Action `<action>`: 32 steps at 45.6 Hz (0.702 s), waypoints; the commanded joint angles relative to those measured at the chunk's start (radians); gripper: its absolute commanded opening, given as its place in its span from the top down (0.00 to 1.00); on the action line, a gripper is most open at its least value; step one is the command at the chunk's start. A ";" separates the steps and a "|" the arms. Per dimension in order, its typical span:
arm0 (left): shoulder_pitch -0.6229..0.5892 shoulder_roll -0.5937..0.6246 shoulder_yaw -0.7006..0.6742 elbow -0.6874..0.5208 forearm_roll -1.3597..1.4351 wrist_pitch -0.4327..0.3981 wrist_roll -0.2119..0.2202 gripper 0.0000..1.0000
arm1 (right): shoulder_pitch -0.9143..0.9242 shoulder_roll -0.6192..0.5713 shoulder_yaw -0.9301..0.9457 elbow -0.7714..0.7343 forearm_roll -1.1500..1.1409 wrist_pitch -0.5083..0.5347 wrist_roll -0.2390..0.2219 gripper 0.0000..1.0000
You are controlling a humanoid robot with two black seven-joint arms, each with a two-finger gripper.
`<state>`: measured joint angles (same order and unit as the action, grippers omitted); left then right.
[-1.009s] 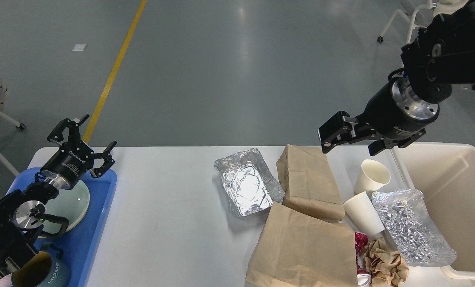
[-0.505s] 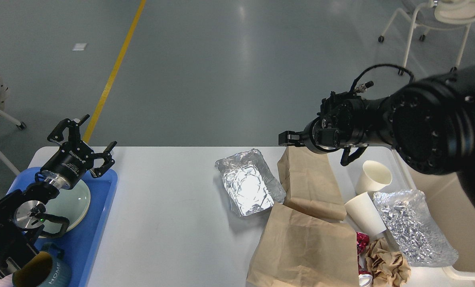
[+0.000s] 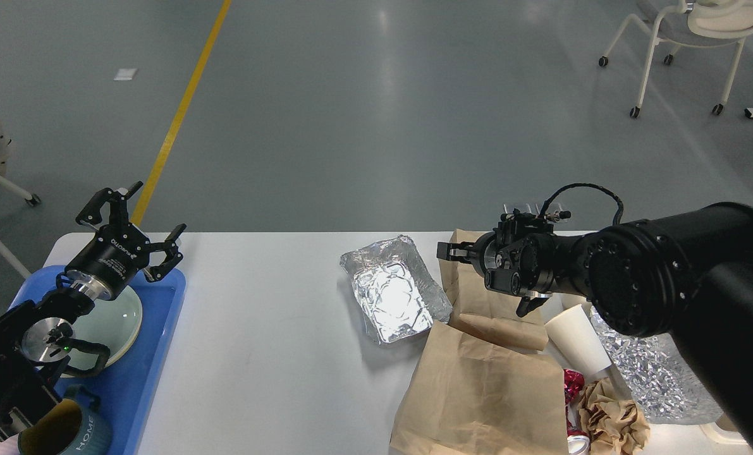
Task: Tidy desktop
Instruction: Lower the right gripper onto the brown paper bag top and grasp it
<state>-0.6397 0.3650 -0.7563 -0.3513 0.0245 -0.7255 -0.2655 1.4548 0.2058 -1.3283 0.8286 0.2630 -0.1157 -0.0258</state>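
Observation:
The white-grey desktop [image 3: 275, 303] carries litter on its right half: an open foil tray [image 3: 392, 291], a small brown paper bag [image 3: 490, 309], a larger brown bag [image 3: 483, 392], a white paper cup [image 3: 575, 344] on its side, crumpled foil [image 3: 651, 373], crumpled brown paper [image 3: 613, 420] and a red drink can. My right gripper [image 3: 477, 265] hangs low over the small bag's far end, dark and open, its fingers clearly apart. My left gripper [image 3: 137, 221] stands open and empty above the far end of the blue tray [image 3: 129, 379].
The blue tray at the left holds a pale plate [image 3: 114, 322] and a teal mug [image 3: 66, 433]. My thick right arm covers the table's right end, where only a corner of the cream bin [image 3: 721, 430] shows. A wheeled chair [image 3: 686, 38] stands far right on the floor.
My right arm has swung down and to the left, from above the bin to low over the small paper bag, now hiding one cup and most of the bin. The left arm stayed still.

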 commanded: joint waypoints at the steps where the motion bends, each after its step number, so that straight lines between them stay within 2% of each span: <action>1: 0.000 0.000 0.000 0.000 0.000 0.000 0.000 0.00 | -0.019 0.001 0.011 -0.014 -0.025 -0.031 0.006 0.00; 32: 0.000 0.000 0.000 0.000 0.000 0.000 -0.001 0.00 | -0.065 0.024 0.012 0.027 -0.110 -0.124 0.023 0.01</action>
<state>-0.6397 0.3650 -0.7563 -0.3513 0.0245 -0.7255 -0.2667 1.3943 0.2292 -1.3158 0.8520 0.1558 -0.2276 -0.0117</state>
